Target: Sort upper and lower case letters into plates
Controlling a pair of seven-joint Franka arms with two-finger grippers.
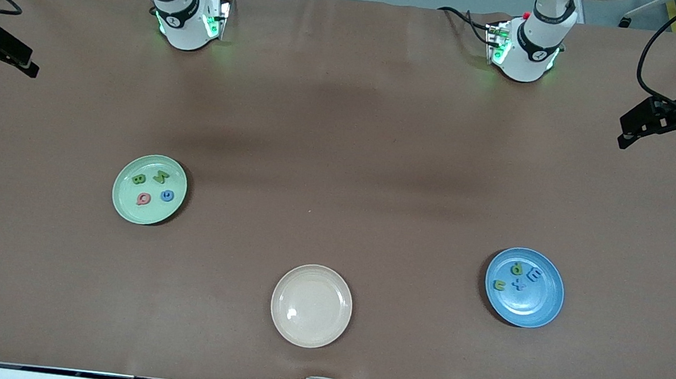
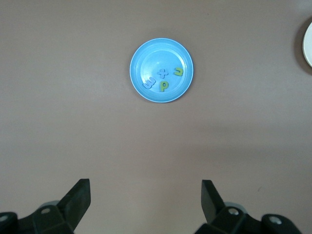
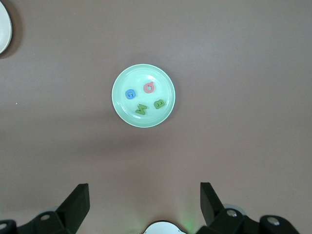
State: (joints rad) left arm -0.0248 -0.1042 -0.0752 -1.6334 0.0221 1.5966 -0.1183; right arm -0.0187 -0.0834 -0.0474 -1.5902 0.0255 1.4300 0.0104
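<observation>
Letters, small chunky toy pieces in green, blue and red, lie flat in two plates on your brown paper-covered counter (image 1: 342, 152). You see four in the pale mint green round plate (image 1: 149, 189) toward the right arm's end: a green B (image 1: 138, 179), a green zigzag piece (image 1: 161, 177) that reads as M or W, a red Q-like ring (image 1: 144, 198) and a small blue round letter (image 1: 168, 195). The medium blue round plate (image 1: 524, 287) toward the left arm's end holds four more: a green p (image 1: 517, 268), a blue E (image 1: 534, 274), a blue plus-like piece (image 1: 517, 285) and a green hooked letter (image 1: 499, 285) too small for you to read. These cluster in the half of that plate farther from the front camera. No letter has a clear long axis, and their headings are mixed.

A cream-beige round plate (image 1: 311, 305) sits between the two, nearest the front camera.

Your left gripper (image 2: 146, 195) hangs high over the counter's edge at the left arm's end, jaws spread wide, as its wrist view shows. Your right gripper (image 3: 145, 197) hangs at the other end, half cut off in the front view, jaws likewise spread. Both arms wait.

Metal framing and cables edge the counter.
</observation>
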